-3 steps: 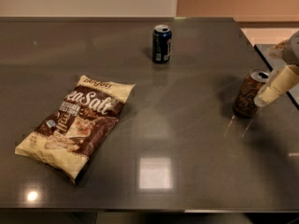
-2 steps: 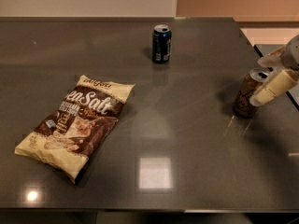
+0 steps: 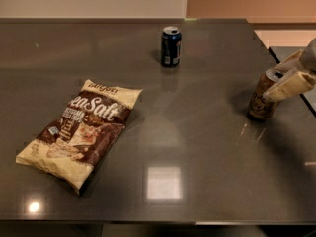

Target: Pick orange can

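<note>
Counting items on the dark table: 2 cans, 1 snack bag, 1 gripper. Orange can stands upright near the table's right edge, well apart from the rest. Gripper comes in from the right at the can's top, pincer closing w/ one cream finger across the front & the other behind. Blue can stands upright near the far edge, center. Sea-salt chip bag lies flat on the left.

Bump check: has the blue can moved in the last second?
No. The blue can sits where it was, by the table's far edge. The pincer is at the orange can, far right.
</note>
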Available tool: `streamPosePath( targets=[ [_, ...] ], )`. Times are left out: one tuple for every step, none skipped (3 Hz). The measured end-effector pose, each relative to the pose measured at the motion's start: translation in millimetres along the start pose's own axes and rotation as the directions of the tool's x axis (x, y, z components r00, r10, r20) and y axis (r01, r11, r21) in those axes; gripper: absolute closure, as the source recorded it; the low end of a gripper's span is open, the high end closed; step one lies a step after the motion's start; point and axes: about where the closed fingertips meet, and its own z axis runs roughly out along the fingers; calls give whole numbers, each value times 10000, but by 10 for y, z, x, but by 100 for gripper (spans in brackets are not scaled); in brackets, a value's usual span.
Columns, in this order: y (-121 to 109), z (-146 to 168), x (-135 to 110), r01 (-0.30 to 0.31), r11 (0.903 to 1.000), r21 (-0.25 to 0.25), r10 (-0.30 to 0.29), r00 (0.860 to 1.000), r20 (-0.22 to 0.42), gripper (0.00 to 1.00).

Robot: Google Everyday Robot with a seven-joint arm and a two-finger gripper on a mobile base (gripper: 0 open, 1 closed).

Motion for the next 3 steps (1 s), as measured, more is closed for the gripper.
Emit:
streamPosePath(
  targets=[
    [40, -220, -196, 198, 9997, 115, -202, 9992, 333, 87],
    [43, -453, -416, 388, 9990, 205, -395, 9986, 346, 100],
    [27, -763, -811, 780, 9963, 352, -793, 9962, 356, 100]
  ],
)
